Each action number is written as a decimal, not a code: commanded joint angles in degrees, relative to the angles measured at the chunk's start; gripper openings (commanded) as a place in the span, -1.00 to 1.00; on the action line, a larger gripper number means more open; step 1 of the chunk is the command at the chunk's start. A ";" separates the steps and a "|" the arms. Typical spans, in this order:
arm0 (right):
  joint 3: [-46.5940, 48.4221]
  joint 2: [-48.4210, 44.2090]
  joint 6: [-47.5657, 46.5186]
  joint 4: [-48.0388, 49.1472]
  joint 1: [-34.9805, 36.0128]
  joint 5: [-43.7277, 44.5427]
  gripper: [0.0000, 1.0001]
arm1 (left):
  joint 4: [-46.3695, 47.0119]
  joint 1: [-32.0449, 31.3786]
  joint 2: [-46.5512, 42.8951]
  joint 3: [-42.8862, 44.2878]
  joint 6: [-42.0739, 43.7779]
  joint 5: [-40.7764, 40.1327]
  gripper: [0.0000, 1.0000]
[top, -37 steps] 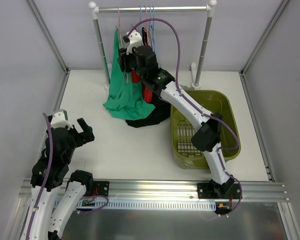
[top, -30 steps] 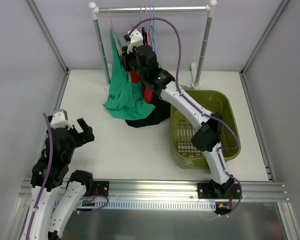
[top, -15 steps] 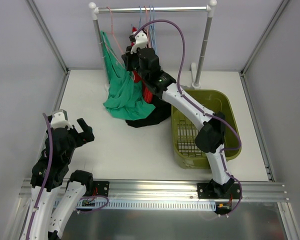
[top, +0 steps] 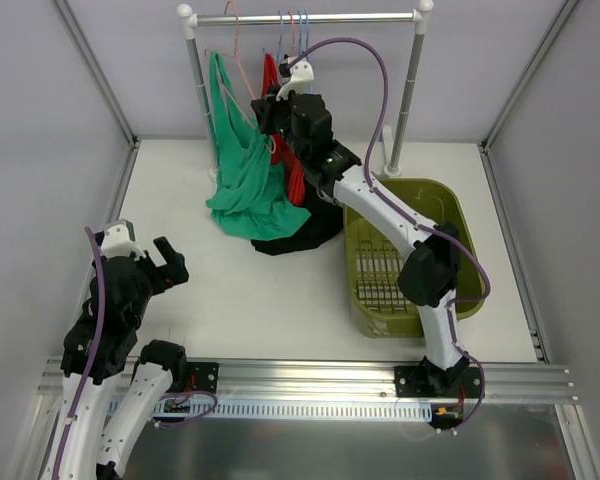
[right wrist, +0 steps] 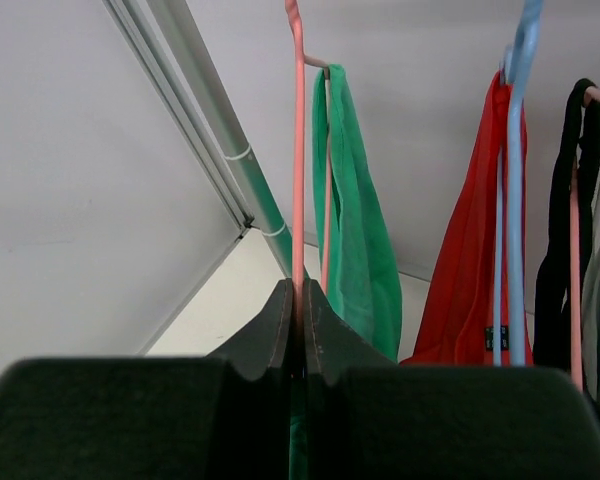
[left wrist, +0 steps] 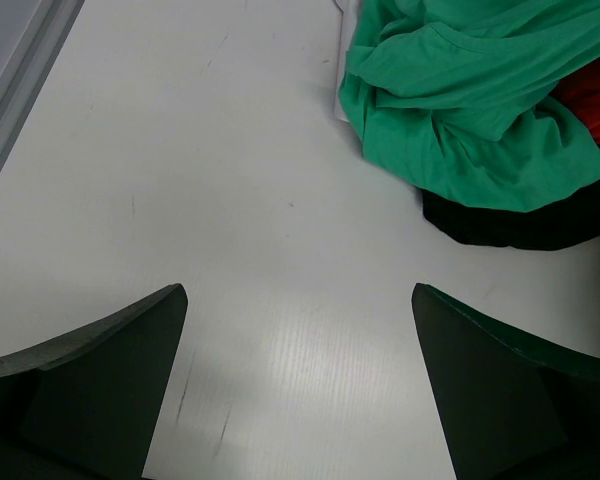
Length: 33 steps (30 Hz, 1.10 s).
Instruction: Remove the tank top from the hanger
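A green tank top point(top: 242, 165) hangs by one strap from a pink hanger point(top: 232, 55) at the rack's left end; its lower part lies bunched on the table. In the right wrist view the strap point(right wrist: 352, 240) drapes over the pink hanger point(right wrist: 298, 160). My right gripper point(top: 265, 108) is shut on that hanger's wire, the jaws pinching it point(right wrist: 302, 300). My left gripper point(top: 165, 262) is open and empty above bare table at the near left; in its wrist view the gripper point(left wrist: 300, 385) faces the green heap point(left wrist: 470, 110), well short of it.
A clothes rack point(top: 305, 18) holds blue hangers with red point(right wrist: 475, 250) and black point(right wrist: 565, 240) garments. A black garment point(top: 305, 232) and a red one lie under the green heap. An olive basket point(top: 405, 255) stands at the right. Grey walls enclose the table.
My right gripper has risen and moved right along the rack, pulling the pink hanger. The green top's strap has stretched up and left. The left arm has not moved.
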 commanded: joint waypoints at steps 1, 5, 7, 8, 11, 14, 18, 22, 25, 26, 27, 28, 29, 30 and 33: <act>-0.50 -3.37 2.40 10.11 -2.18 -0.33 -0.99 | 1.58 0.48 -0.70 -0.22 -0.69 0.29 0.97; -3.05 -5.13 2.93 12.40 -2.26 -0.16 -0.99 | 1.67 0.48 -0.62 -0.22 -0.69 0.47 0.97; -3.41 -5.83 3.11 12.76 -2.35 -0.24 -0.99 | 1.67 0.48 -0.61 -0.22 -0.69 0.47 0.97; -3.93 -6.10 3.19 13.02 -2.35 -0.42 -0.99 | 1.67 0.48 -0.70 -0.13 -0.69 0.38 0.98; -5.86 -7.59 3.81 13.81 -2.26 -1.47 -0.99 | 1.67 0.48 -0.70 -0.22 -0.69 0.38 0.97; -8.50 -9.96 4.60 15.39 -2.26 -3.05 -0.99 | 1.67 0.48 -0.53 -0.22 -0.69 0.38 0.97; -15.08 -13.65 5.22 17.94 -2.18 -3.93 -0.99 | 1.67 0.48 -0.53 -0.13 -0.69 0.38 0.97; -18.26 -16.29 5.13 19.61 -2.18 -4.81 -0.99 | 1.67 0.56 -0.53 -0.13 -0.69 0.29 0.97; -19.75 -17.70 4.87 20.14 -2.09 -5.34 -0.99 | 1.67 0.56 -0.53 -0.22 -0.69 0.21 0.97; -20.10 -18.05 4.86 20.32 -2.17 -5.34 -0.99 | 1.67 0.48 -0.44 -0.22 -0.69 0.21 0.97; -20.54 -18.57 4.78 20.58 -2.18 -5.43 -0.99 | 1.76 0.48 -0.44 -0.22 -0.69 0.21 0.97; -21.33 -18.75 4.78 21.10 -2.09 -5.95 -0.99 | 1.67 0.48 -0.44 -0.22 -0.69 0.21 0.97; -21.69 -19.02 4.78 21.37 -2.17 -6.22 -0.99 | 1.76 0.48 -0.53 -0.22 -0.69 0.12 0.97; -22.04 -19.63 4.78 21.98 -2.09 -6.48 -0.99 | 1.67 0.48 -0.44 -0.22 -0.69 0.12 0.97; -23.88 -21.12 4.95 23.12 -2.09 -6.92 -0.99 | 1.67 0.48 -0.35 -0.22 -0.69 0.21 0.97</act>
